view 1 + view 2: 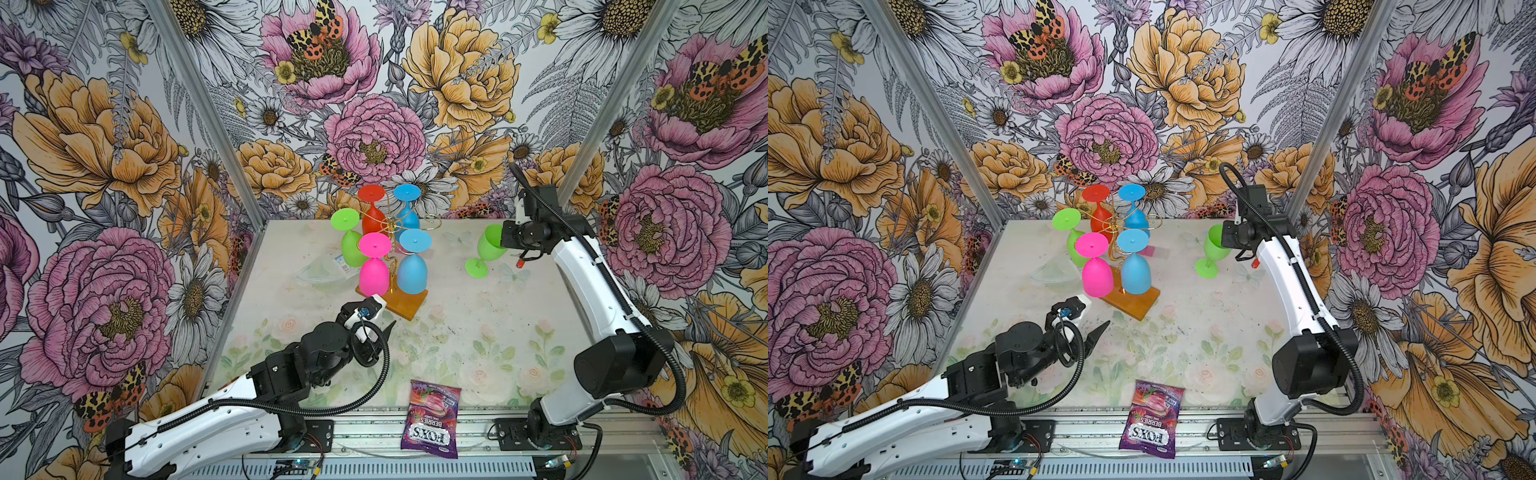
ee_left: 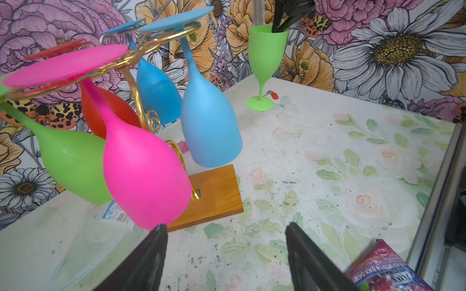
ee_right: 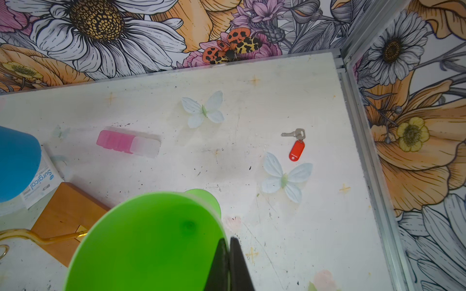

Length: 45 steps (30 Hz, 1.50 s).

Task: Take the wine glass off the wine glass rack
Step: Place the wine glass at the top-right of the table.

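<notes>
With the table's middle as the dial's centre and the back wall at twelve, the left arm (image 1: pixel 216 415) lies closest, reaching in from seven o'clock. The left gripper (image 2: pixel 225 225) has its jaws spread wide with nothing between them. It sits just off the front corner of the rack's wooden base.

The right arm (image 1: pixel 582 282) rises from five o'clock toward two. The right gripper (image 3: pixel 228 241) has its jaws pinched onto the rim of the green glass (image 1: pixel 488 245), one finger inside the bowl and one outside. That glass is upright and off the rack, well apart at the rack's three o'clock. Its foot is clear of the table (image 1: pixel 478 332).

The rack (image 1: pixel 409 306) stands at eleven o'clock. Five glasses hang from it bowl-down: the pink glass (image 1: pixel 374 274), near blue glass (image 1: pixel 411 274), hanging green glass (image 1: pixel 351 249), red glass (image 1: pixel 372 222) and far blue glass (image 1: pixel 407 220).

A candy bag (image 1: pixel 432 419) lies at six on the front edge. A key with a red tag (image 3: pixel 296 148) lies at two, beyond the green glass.
</notes>
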### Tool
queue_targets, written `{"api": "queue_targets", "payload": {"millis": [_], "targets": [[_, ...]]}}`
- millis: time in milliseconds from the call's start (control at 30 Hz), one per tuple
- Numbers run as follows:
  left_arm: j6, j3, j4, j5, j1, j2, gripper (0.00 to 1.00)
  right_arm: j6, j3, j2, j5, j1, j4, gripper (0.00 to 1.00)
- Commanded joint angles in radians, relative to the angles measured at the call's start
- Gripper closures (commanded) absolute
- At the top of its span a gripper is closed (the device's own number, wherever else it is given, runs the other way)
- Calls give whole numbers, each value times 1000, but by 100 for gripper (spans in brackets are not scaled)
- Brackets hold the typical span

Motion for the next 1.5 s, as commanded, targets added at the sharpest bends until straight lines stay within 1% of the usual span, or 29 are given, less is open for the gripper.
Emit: {"api": "queue_targets", "payload": {"millis": [0, 200, 333, 567, 633, 900, 1133, 1467], "targets": [[-77, 13, -54, 38, 67, -24, 25, -10, 64, 50, 29, 10, 53, 100], [-132, 18, -75, 63, 194, -65, 26, -6, 111, 127, 25, 16, 80, 100], [-169, 14, -84, 125, 298, -72, 26, -7, 162, 179, 23, 16, 85, 100], [-219, 18, -81, 196, 468, -71, 26, -15, 258, 279, 6, 18, 92, 100], [-234, 22, -76, 253, 522, -69, 27, -15, 287, 309, -1, 21, 92, 100], [-273, 37, -72, 360, 711, -52, 27, -21, 394, 419, -4, 38, 90, 100], [-304, 37, -40, 430, 834, -10, 27, -22, 462, 494, 12, 49, 89, 100], [-334, 46, -23, 466, 955, 41, 26, -30, 511, 571, 59, 61, 88, 100]]}}
